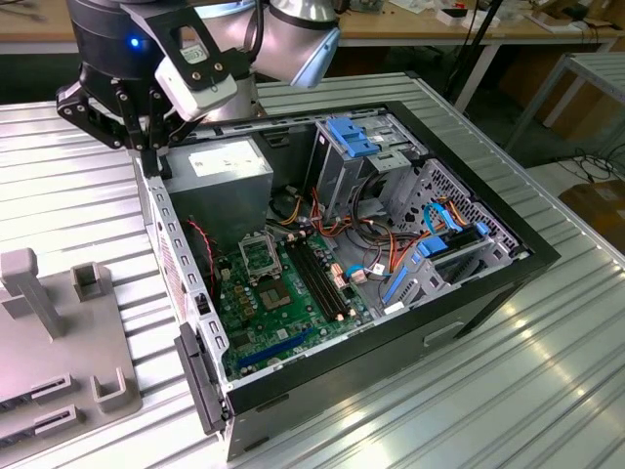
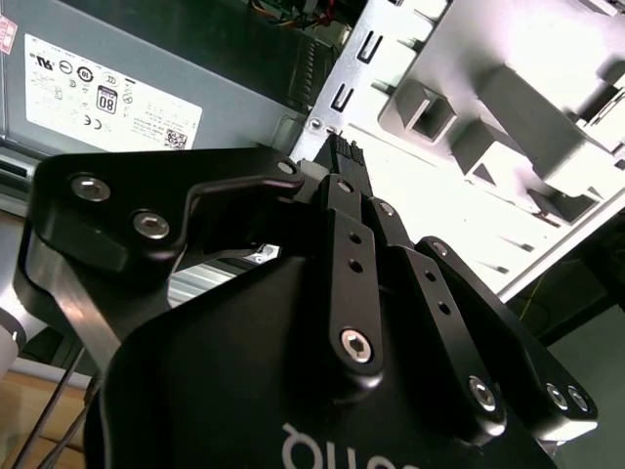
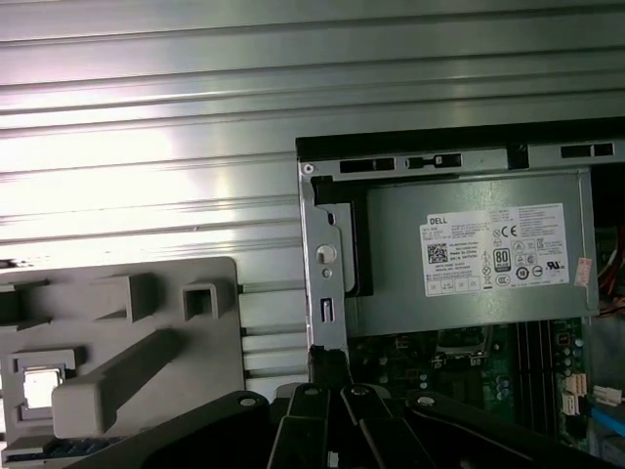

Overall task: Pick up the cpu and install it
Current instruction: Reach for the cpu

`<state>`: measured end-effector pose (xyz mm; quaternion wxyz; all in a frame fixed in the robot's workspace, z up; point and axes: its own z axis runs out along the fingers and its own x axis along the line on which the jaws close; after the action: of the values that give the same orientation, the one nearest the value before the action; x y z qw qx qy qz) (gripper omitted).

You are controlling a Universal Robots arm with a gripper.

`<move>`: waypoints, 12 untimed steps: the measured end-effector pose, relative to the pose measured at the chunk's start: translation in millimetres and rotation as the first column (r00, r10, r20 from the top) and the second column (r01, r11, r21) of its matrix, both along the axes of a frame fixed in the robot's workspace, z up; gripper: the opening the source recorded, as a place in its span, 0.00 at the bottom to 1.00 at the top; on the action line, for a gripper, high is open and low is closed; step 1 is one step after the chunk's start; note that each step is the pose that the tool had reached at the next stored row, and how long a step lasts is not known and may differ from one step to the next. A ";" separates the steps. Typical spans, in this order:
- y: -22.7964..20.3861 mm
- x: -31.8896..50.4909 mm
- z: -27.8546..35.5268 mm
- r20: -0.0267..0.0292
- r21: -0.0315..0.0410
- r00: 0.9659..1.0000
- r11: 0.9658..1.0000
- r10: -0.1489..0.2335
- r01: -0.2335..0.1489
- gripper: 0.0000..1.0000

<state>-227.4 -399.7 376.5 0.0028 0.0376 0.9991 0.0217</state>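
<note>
Silver cpu [image 3: 39,387] in grey fixture [image 3: 210,371] | fingers [image 3: 322,367] together, by case wall [image 3: 322,256]

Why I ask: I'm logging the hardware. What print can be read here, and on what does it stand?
On the power supply, the white label: "DELL" at its top and "80" in a mark; other fine print and certification marks, mostly too small to quote surely.
At the power supply's edge, a small reddish sticker: too small to read.
On the gripper, white lettering on its body: cut off, unreadable.
So no other text is quoted.
</note>
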 end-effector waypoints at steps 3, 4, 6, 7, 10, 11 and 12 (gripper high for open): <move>0.0 -2.0 -0.2 -0.001 0.000 1.000 1.000 0.000 0.000 0.11; 0.0 -2.5 -0.3 -0.001 0.000 1.000 1.000 0.000 0.000 0.11; 0.0 -3.8 -0.3 -0.001 0.000 1.000 1.000 0.000 0.000 0.11; 0.0 -4.5 -0.4 -0.001 0.000 1.000 1.000 0.000 0.000 0.11; 0.0 -7.7 -0.6 -0.001 0.000 1.000 1.000 0.000 0.000 0.11; 0.0 -8.6 -0.7 -0.001 0.000 1.000 1.000 0.000 0.000 0.11; 0.0 -9.5 -0.8 -0.001 0.000 1.000 1.000 0.000 0.000 0.11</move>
<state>-236.9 -399.7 375.6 0.0021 0.0376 0.9991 0.0217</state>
